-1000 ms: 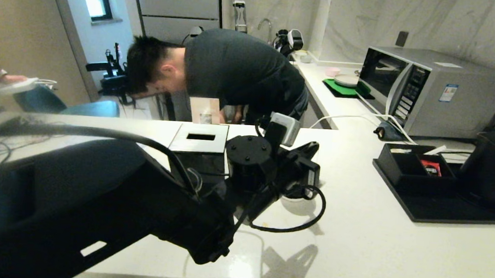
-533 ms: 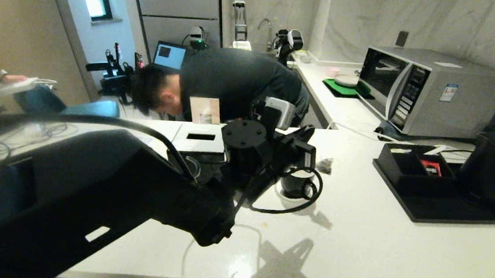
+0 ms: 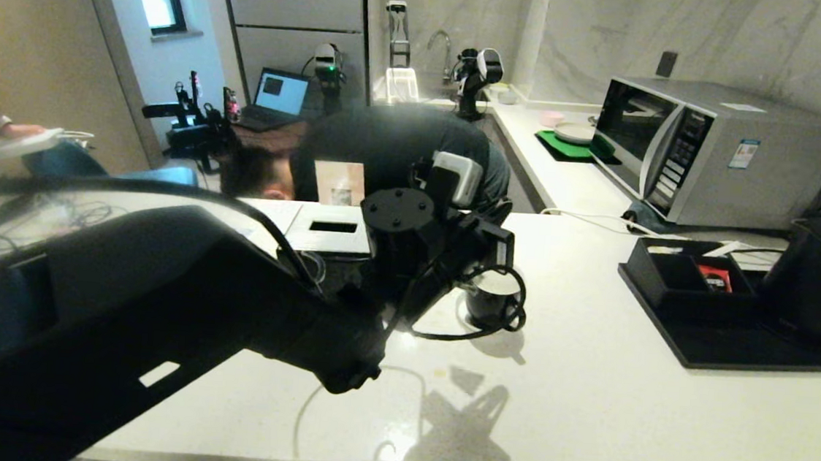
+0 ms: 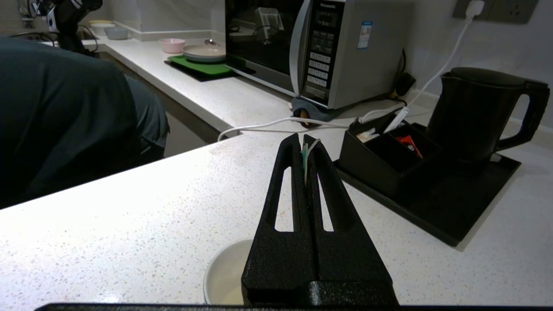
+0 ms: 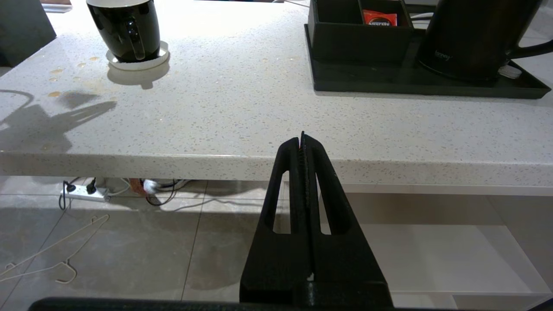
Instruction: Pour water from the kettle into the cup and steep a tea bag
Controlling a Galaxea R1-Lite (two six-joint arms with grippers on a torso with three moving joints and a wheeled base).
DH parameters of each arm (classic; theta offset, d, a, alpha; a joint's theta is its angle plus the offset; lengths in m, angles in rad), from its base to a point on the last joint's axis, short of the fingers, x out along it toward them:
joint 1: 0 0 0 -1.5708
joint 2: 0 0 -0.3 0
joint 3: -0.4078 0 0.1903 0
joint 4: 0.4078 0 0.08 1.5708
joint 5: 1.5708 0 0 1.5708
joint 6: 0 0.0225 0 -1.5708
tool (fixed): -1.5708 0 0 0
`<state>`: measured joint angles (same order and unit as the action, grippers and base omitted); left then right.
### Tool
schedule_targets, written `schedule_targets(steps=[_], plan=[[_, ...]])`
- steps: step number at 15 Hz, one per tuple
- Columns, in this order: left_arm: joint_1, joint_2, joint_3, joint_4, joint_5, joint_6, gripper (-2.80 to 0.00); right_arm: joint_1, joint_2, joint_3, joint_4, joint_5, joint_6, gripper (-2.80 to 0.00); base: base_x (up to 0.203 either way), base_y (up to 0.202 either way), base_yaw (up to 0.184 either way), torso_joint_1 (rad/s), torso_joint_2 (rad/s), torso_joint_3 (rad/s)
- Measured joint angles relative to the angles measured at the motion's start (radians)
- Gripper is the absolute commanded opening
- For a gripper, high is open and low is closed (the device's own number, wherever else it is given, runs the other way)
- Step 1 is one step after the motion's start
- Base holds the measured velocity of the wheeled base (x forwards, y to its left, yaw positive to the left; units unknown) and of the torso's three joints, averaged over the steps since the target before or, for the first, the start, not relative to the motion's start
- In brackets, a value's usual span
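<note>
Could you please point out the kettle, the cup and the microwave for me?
kettle (image 4: 471, 114), left wrist view, on its black body.
cup (image 5: 123, 28), right wrist view, on its black side.
microwave (image 3: 745, 165), head view, on its side panel.

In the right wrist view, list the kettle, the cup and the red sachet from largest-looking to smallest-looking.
1. The kettle, partly cut off by the frame edge.
2. The cup, also cut off at the top.
3. The red sachet, clearly the smallest.

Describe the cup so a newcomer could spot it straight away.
Start at the silver microwave on the white counter, then come past the black tray with the tall kettle toward the counter's middle. There the cup stands alone on a white saucer: small, glossy black, white inside, with a loop handle.
</note>
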<state>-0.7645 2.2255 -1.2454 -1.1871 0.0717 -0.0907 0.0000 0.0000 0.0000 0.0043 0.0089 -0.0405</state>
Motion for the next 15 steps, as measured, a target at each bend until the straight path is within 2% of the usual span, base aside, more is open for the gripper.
schedule_targets(steps=[9,15], plan=[[0.052,-0.006,-0.095,0.132,0.004,0.111,-2.8,0.0,0.0,0.0,0.0,0.0,0.0,-2.8,0.0,0.0,0.0,0.0,0.0,0.0],[0.064,-0.007,-0.189,0.148,-0.003,0.145,-2.8,0.0,0.0,0.0,0.0,0.0,0.0,-2.8,0.0,0.0,0.0,0.0,0.0,0.0]])
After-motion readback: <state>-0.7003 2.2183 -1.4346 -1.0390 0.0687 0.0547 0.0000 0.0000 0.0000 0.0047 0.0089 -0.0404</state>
